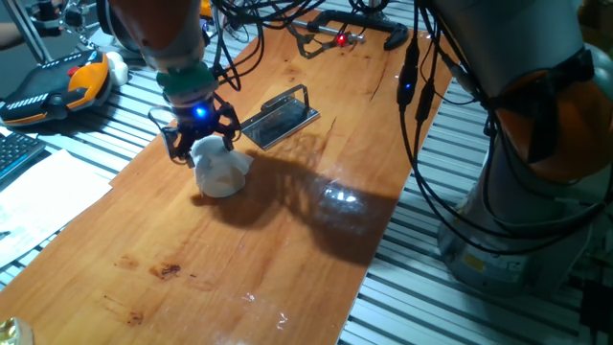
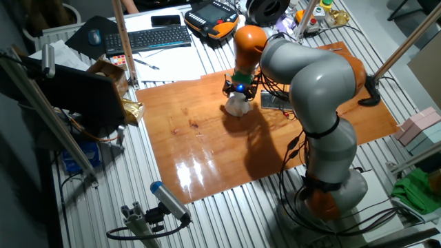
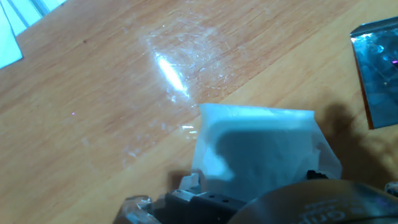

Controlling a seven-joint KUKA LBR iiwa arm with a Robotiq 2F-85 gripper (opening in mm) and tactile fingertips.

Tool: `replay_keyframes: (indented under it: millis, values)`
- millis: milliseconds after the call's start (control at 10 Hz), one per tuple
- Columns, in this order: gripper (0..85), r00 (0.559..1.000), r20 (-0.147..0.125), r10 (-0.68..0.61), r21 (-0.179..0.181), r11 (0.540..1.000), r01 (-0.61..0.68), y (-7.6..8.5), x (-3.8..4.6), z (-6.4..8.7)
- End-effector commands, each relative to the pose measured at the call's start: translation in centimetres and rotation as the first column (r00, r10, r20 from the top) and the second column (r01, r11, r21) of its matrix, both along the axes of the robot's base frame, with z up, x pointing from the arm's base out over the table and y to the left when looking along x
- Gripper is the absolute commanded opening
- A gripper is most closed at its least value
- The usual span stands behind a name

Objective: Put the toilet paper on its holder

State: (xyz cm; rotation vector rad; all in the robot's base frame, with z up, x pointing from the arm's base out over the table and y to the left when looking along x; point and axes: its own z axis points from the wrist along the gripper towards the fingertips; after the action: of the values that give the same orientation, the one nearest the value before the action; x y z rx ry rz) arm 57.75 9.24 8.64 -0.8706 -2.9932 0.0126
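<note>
White roll: the toilet paper [image 1: 221, 171] is resting on the wooden tabletop [image 1: 287, 240], near its left edge.
Gripper [image 1: 198, 144]: is straddling the roll from above, seemingly to lift it; closure unclear.
Holder [image 1: 280, 118]: is lying just beside, bar raised, awaiting the core.

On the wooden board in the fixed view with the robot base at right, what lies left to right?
Toilet paper under the end effector → holder → red-tipped black clamp at the far end.
</note>
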Motion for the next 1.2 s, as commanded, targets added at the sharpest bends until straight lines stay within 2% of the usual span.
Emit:
replay_keyframes:
  millis: [0, 400, 500, 600, 700, 900, 1000, 1100]
  values:
    - [85.0, 1.0, -0.008, 0.004, -0.005, 1.0, -0.004, -0.1, -0.09, -0.2]
    - [85.0, 0.999, 0.016, 0.029, -0.022, 0.999, -0.028, -0.6, -0.44, -1.1]
    - [81.3, 0.999, 0.016, 0.045, -0.022, 0.999, -0.045, -0.6, -0.56, -1.3]
    - [71.7, 0.998, 0.022, 0.065, -0.019, 0.998, -0.065, -0.7, -0.7, -1.4]
    - [55.3, 0.996, 0.027, 0.082, -0.01, 0.997, -0.082, -0.7, -0.74, -1.4]
    - [21.3, 0.99, 0.054, 0.133, -0.018, 0.991, -0.132, -0.8, -0.79, -1.4]
    - [4.3, 0.989, 0.063, 0.137, 0.013, 0.99, -0.138, -0.9, -0.77, -1.2]
    - [0.7, 0.991, 0.06, 0.123, 0.026, 0.992, -0.125, -1.0, -0.73, -0.7]
